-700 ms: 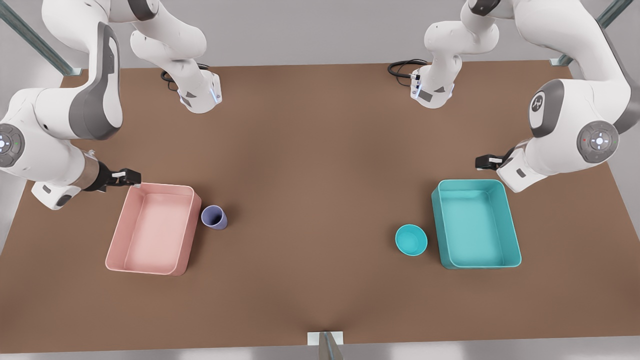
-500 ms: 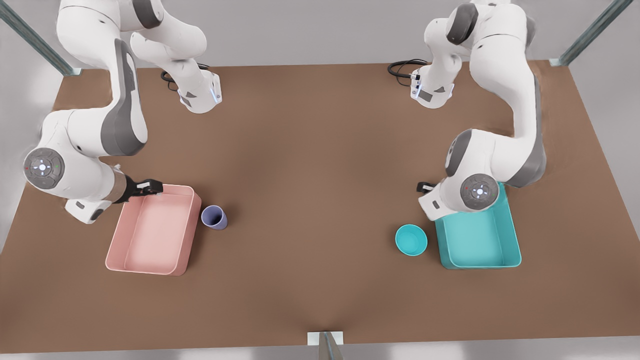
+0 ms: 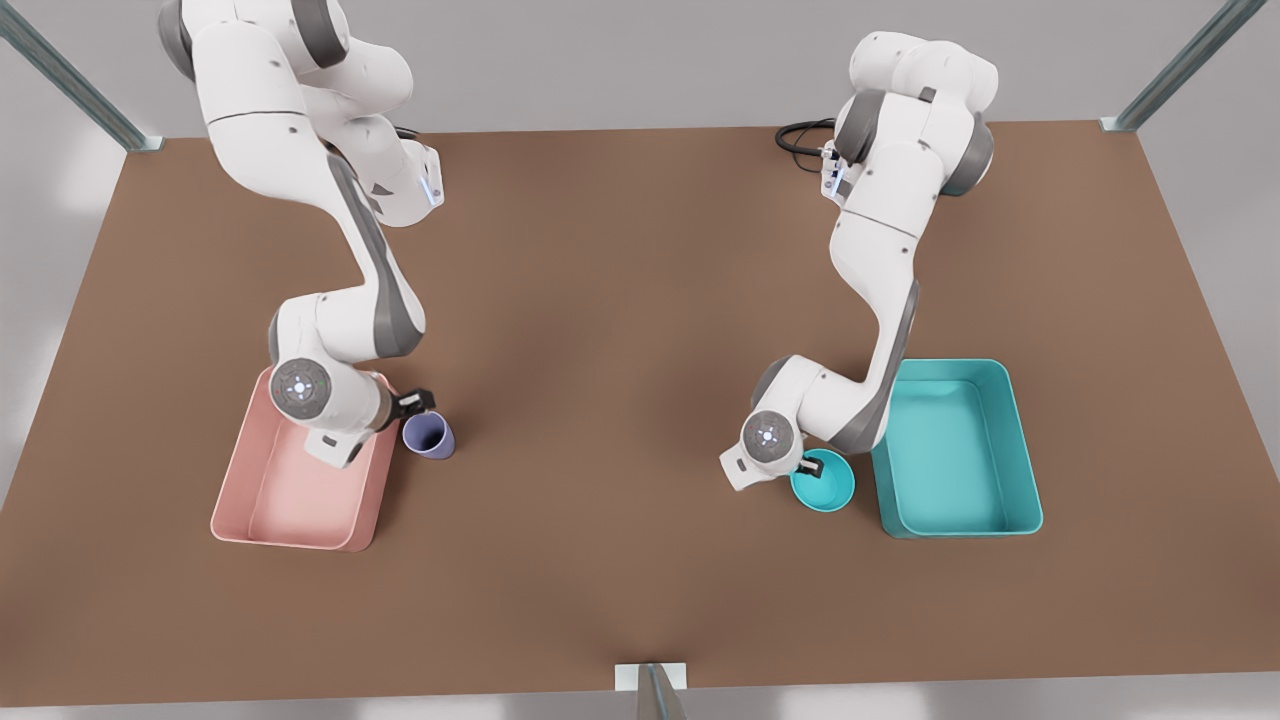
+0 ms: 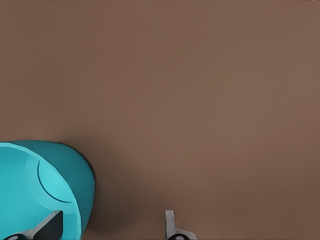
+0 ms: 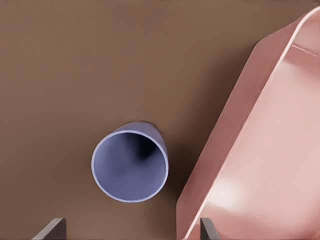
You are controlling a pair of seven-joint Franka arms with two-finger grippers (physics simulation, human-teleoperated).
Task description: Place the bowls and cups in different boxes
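1. The left hand (image 3: 812,468) hangs with fingers (image 4: 170,223) apart over the 9 o'clock rim of the teal bowl (image 3: 824,481), one finger above the bowl, the other outside it.
2. The right hand (image 3: 418,402) hovers, fingers (image 5: 51,228) apart, at 11 o'clock of the lavender cup (image 3: 429,435).
3. Both bowl and cup stand on the brown table (image 3: 620,330), each just beside its box: bowl by the teal box (image 3: 1012,440), cup by the pink box (image 3: 240,480).
4. The step appears to be the reach; next, each hand likely must descend and close on a rim.
5. Half a second ago, both hands were at the boxes' far edges; they have since swung to the bowl and cup.
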